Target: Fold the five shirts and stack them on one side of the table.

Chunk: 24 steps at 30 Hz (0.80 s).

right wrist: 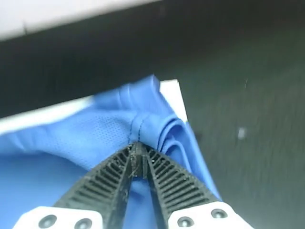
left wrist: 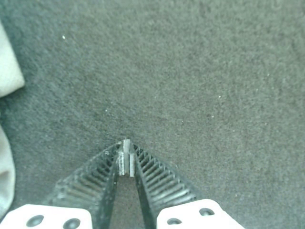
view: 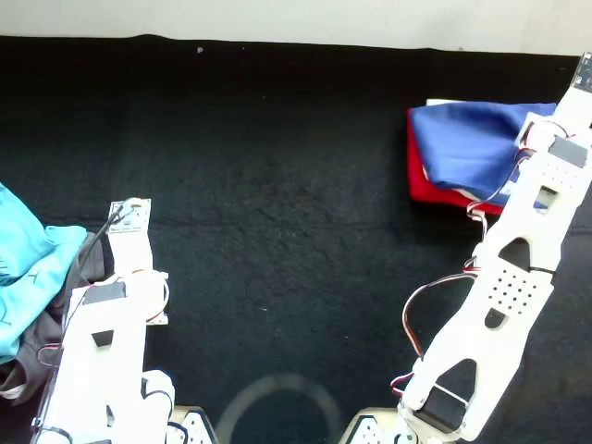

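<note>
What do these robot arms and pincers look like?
The left arm and right arm are white plastic with cut-outs; the right has small holes. Red, white and black wires loop alongside. The left gripper and right gripper are black ribbed wedges on white bases.

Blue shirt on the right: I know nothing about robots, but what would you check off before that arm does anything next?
1. Grip: right gripper is closed on a bunched fold of the blue shirt. Ok.
2. Placement: the blue shirt lies on the red shirt. Ok.
3. Neatness: the blue shirt is rumpled and does not line up with the red one. Not ok.
4. Other arm: left gripper is shut over the bare black mat, far from the stack. Ok.
5. Remaining work: cyan shirt and grey shirt lie heaped at the left edge. Not ok.
6. Five shirts in all: cannot tell.
</note>
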Each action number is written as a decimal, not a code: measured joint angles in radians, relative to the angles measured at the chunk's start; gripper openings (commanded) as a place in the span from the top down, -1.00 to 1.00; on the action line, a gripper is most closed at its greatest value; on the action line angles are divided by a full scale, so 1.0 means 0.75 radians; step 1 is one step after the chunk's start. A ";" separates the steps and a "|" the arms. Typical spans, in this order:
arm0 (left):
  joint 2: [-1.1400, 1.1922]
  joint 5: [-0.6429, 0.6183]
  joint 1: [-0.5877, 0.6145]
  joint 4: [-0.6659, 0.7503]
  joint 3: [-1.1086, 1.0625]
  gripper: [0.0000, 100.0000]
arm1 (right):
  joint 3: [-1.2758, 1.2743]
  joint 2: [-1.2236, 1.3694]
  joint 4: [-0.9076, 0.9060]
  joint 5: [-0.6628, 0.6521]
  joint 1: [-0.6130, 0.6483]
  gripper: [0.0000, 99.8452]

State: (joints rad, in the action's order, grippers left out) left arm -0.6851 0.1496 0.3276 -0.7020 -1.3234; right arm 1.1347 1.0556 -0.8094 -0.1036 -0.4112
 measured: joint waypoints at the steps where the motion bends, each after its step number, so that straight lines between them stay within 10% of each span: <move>1: 0.000 0.000 0.000 0.000 0.000 0.98 | 0.000 0.010 0.068 0.000 0.000 0.99; 15: 0.000 0.000 0.000 0.000 0.000 0.98 | 0.155 0.014 0.198 0.000 0.031 0.64; 24: 0.000 0.000 0.000 0.000 0.000 0.98 | 0.462 0.014 0.047 0.000 0.035 0.97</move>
State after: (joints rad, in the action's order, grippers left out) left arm -0.6851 0.1496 0.3276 -0.7020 -1.3234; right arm 1.4814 1.0664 -0.7741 -0.1036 -0.3851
